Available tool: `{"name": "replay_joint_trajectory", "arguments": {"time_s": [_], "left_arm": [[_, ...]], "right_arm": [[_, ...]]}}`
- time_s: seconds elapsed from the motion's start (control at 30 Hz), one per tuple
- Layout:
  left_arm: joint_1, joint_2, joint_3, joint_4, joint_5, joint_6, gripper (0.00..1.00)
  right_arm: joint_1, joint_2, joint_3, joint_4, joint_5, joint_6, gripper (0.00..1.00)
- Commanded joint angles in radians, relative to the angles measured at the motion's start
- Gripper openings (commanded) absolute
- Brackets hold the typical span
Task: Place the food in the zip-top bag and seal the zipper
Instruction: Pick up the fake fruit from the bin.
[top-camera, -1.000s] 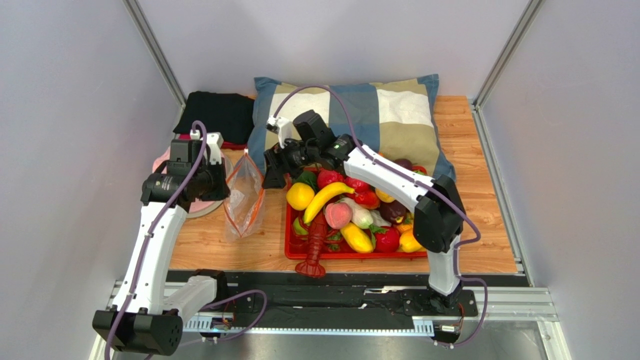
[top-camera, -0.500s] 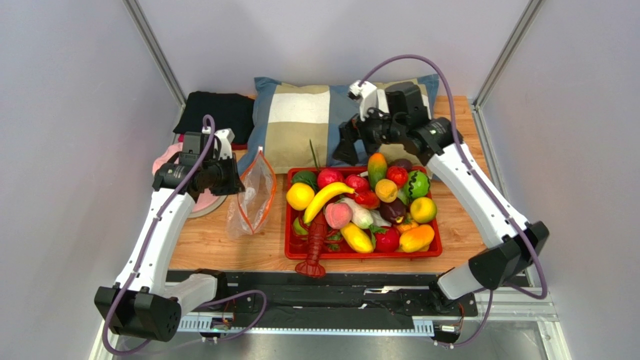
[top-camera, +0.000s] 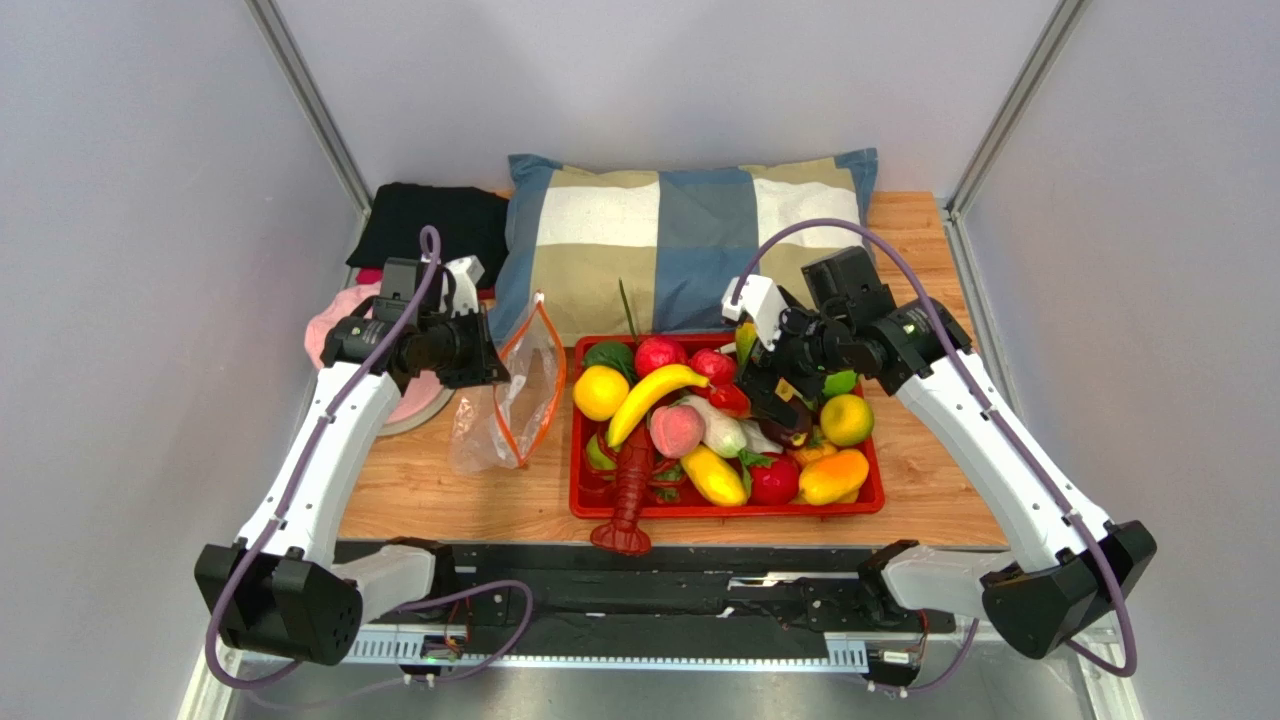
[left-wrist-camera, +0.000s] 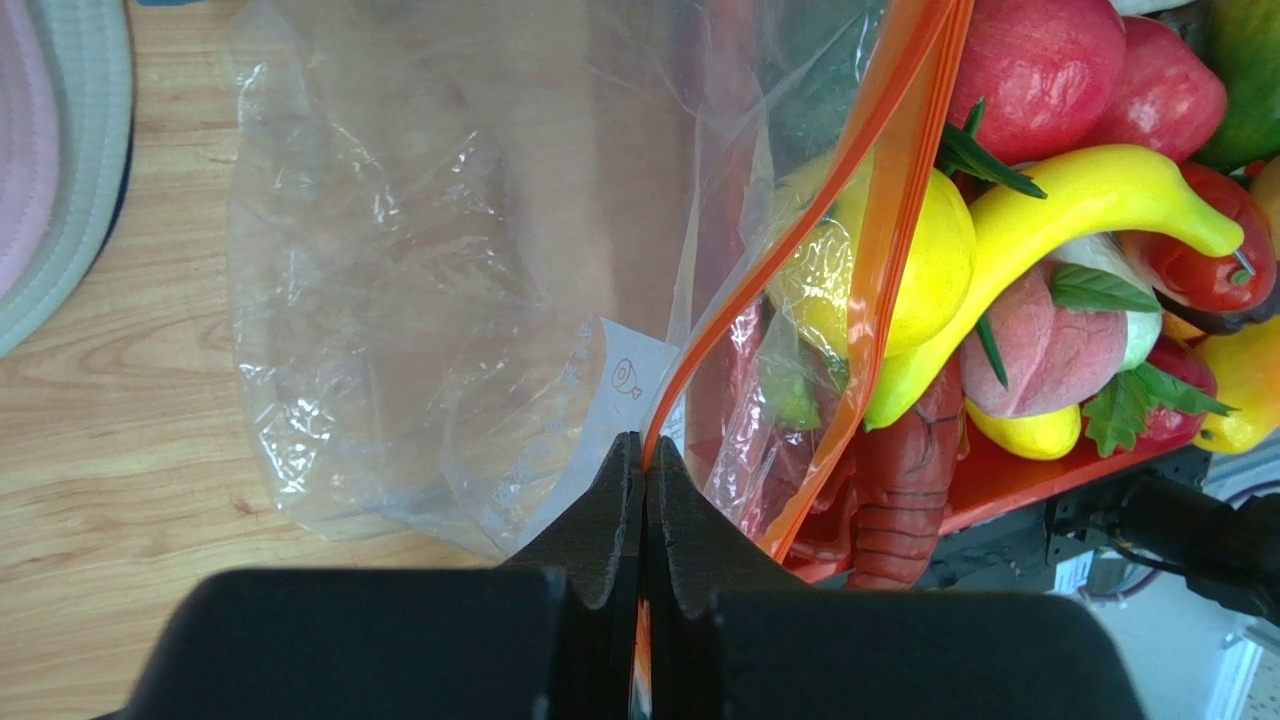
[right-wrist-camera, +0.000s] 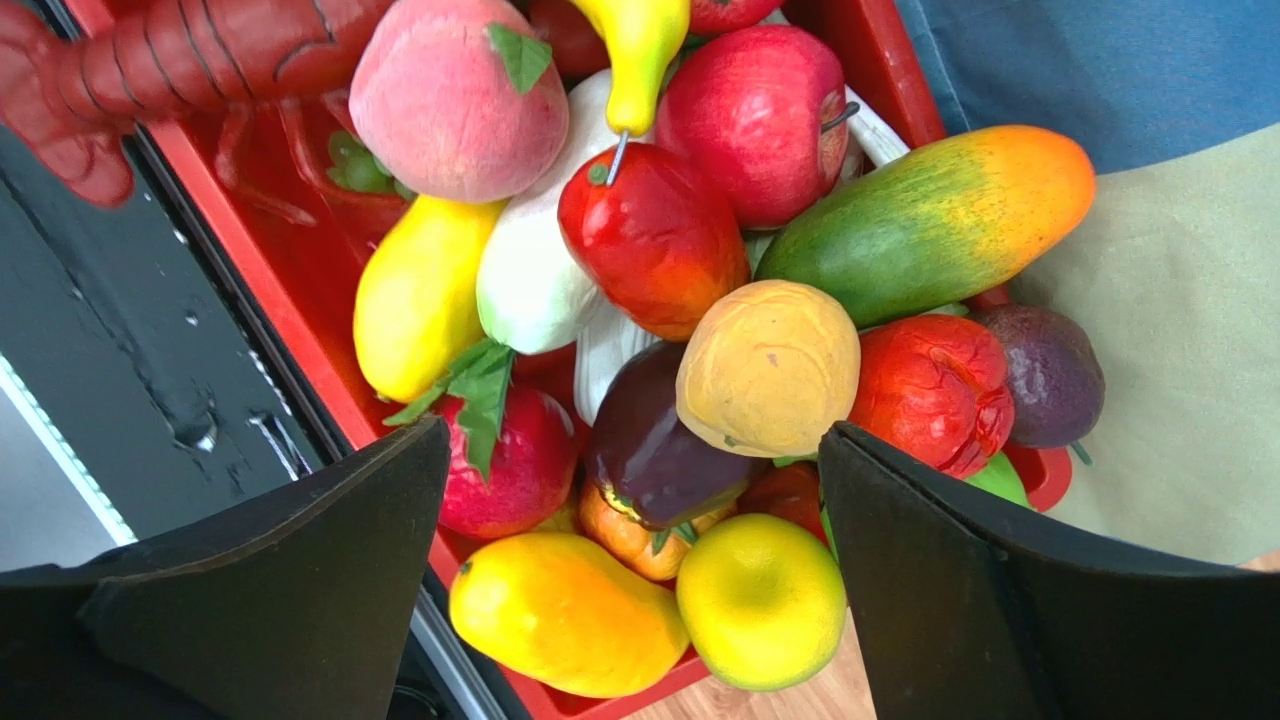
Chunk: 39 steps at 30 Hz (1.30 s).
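The clear zip-top bag (top-camera: 508, 408) hangs left of the red tray, its mouth spread open toward the tray. My left gripper (top-camera: 484, 360) is shut on the orange-red zipper (left-wrist-camera: 796, 240) strip at one end of the mouth, the strip pinched between the fingertips (left-wrist-camera: 619, 495). The food lies heaped in the tray: a yellow banana (top-camera: 649, 396), a pink peach (top-camera: 676, 431), an orange-green mango (right-wrist-camera: 932, 203), a purple eggplant (right-wrist-camera: 654, 450) and others. My right gripper (top-camera: 781, 384) hovers open over the right half of the pile, holding nothing, with the eggplant and a tan fruit (right-wrist-camera: 766, 368) between its fingers.
The red tray (top-camera: 721, 510) sits mid-table with a red toy lobster (top-camera: 628, 495) hanging over its near edge. Behind it lies a checked pillow (top-camera: 676, 240). A black cloth (top-camera: 428, 225) and a pink hat (top-camera: 338, 323) are at the back left.
My right arm swung from beside the bag's mouth, over the pillow, then down over the tray's right half, its jaws widening. My left gripper drew the bag's mouth slightly right.
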<state>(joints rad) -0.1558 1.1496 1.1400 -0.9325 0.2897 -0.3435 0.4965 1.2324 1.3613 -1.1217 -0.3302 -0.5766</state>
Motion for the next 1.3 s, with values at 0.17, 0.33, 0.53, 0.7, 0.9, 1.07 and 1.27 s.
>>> {"name": "replay_joint_trajectory", "arguments": {"time_s": [0.17, 0.33, 0.53, 0.7, 0.9, 1.07, 1.27], "left_arm": [[-0.013, 0.022, 0.01, 0.034, 0.017, -0.023, 0.0], [-0.014, 0.009, 0.006, 0.032, 0.008, -0.022, 0.0], [-0.014, -0.01, -0.002, 0.032, -0.009, -0.014, 0.0], [-0.014, -0.017, -0.003, 0.032, -0.015, -0.012, 0.0], [-0.014, -0.017, -0.003, 0.032, -0.017, -0.003, 0.0], [-0.014, -0.021, -0.002, 0.032, -0.018, 0.001, 0.0], [-0.014, -0.021, -0.002, 0.032, -0.02, 0.006, 0.0]], "right_arm": [[0.076, 0.016, -0.083, 0.132, 0.023, -0.16, 0.91], [0.123, 0.09, -0.091, 0.174, 0.033, -0.181, 0.89], [0.146, 0.154, -0.106, 0.226, 0.034, -0.203, 0.85], [0.148, 0.188, -0.105, 0.243, 0.04, -0.216, 0.81], [0.148, 0.208, -0.108, 0.244, 0.051, -0.232, 0.68], [0.154, 0.185, -0.126, 0.232, 0.042, -0.233, 0.55], [0.18, 0.139, -0.159, 0.235, 0.04, -0.236, 0.43]]}}
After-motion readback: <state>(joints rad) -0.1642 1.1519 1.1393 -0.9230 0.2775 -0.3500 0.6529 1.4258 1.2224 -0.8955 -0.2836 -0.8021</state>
